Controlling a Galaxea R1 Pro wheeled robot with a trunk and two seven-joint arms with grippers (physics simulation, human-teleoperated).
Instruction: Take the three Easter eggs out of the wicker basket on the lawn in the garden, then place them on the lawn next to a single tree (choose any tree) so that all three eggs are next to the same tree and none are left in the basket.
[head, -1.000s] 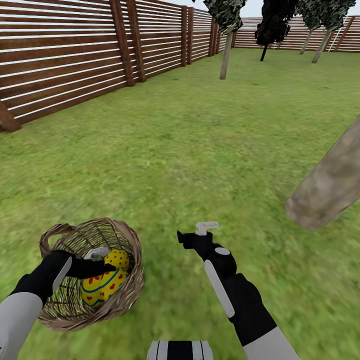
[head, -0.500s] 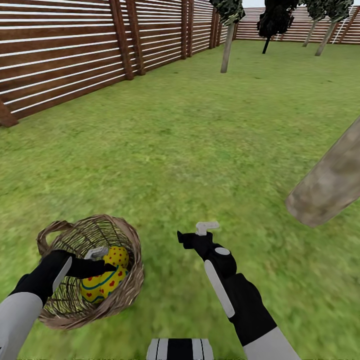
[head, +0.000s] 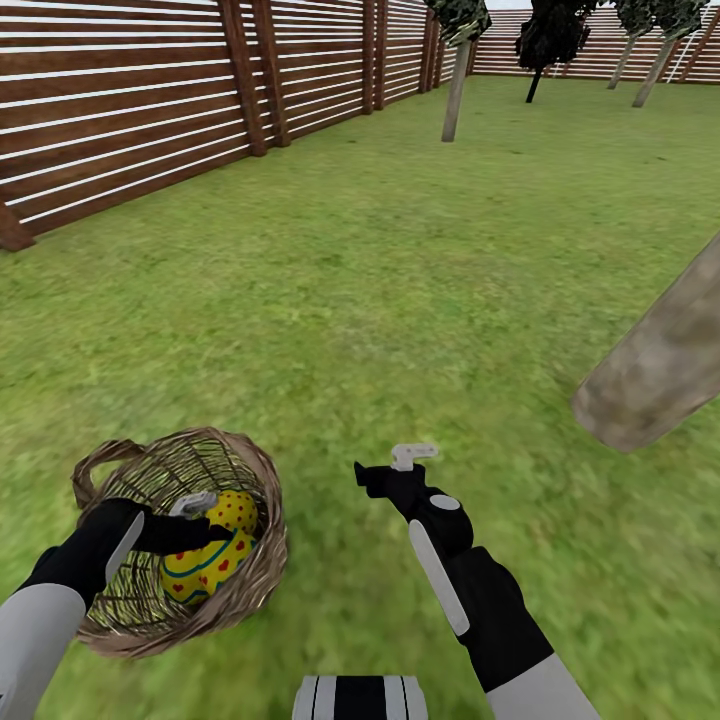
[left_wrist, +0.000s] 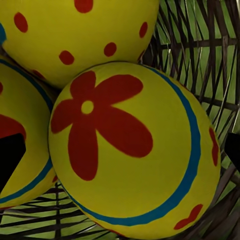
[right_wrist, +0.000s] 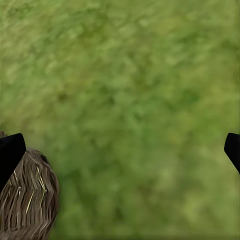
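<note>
The wicker basket (head: 255, 480) sits on the lawn (head: 400, 280) at the lower left, tilted toward me. Two yellow Easter eggs show inside it, a dotted one (head: 237, 511) and a banded one (head: 205, 572). My left gripper (head: 200, 508) reaches into the basket over them. In the left wrist view three eggs lie close together: a red-flower egg (left_wrist: 130, 150), a dotted egg (left_wrist: 80, 35) and a third (left_wrist: 20, 125). The left gripper (left_wrist: 122, 150) is open, its fingertips either side of the flower egg. My right gripper (head: 410, 457) hangs open over bare grass, right of the basket (right_wrist: 25, 200).
A thick leaning grey-brown tree trunk (head: 660, 360) enters from the right, close by. A brown slat fence (head: 120, 110) runs along the left and the back. Thin-trunked trees (head: 455, 90) and a dark narrow tree (head: 545, 45) stand far off. Open grass lies between.
The whole picture has shifted up slightly, so the camera has tipped down. Both arms and the basket keep the same places relative to each other.
</note>
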